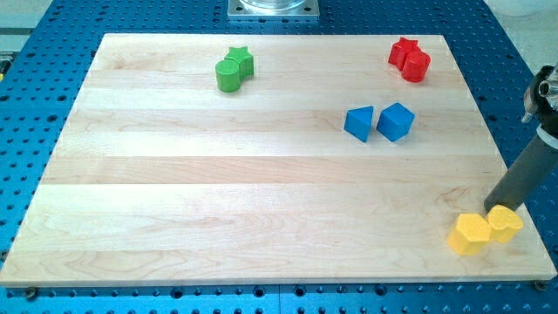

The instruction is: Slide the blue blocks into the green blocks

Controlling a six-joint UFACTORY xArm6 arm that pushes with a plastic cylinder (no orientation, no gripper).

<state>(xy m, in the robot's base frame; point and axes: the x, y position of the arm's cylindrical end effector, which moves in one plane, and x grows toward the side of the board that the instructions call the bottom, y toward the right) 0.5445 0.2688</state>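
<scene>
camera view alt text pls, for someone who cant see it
A wooden board on a blue perforated table holds two blue blocks right of centre and two touching green blocks near the top left. My tip rests by two yellow blocks at bottom right; two red blocks sit top right.

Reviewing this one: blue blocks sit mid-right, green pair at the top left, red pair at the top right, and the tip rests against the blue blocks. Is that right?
Not quite. The camera view shows my tip at the bottom right, against the yellow blocks, well apart from the blue blocks. The rest holds: green pair top left, red pair top right, blue blocks mid-right.
</scene>
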